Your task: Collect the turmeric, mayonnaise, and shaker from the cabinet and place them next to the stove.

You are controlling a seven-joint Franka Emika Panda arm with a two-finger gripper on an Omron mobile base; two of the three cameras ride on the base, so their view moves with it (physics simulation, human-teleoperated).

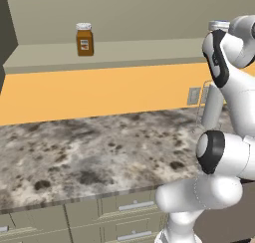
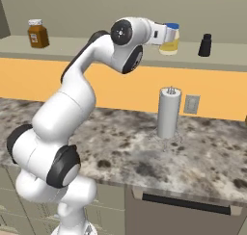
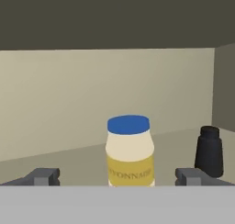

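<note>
Hovering at shelf height, your gripper is standing with its jaws spread as wide as they go, and nothing is pinched between them. In the hand view you're looking straight at the mayonnaise, sitting upright dead ahead between the two fingertips, with daylight on both sides; no contact is showing. At about three o'clock from it, the black shaker is standing near the jar but apart from it, well clear of the cabinet's side wall.

In the right base view your hand is reaching to the cabinet shelf, right at the mayonnaise, with the shaker off at three o'clock. The turmeric is standing well apart at nine o'clock on the same shelf, upright, lid on; you're also seeing it in the left base view.

Below the shelf, a steel paper-towel holder is standing on the marbled counter, roughly at six o'clock under the hand.
</note>
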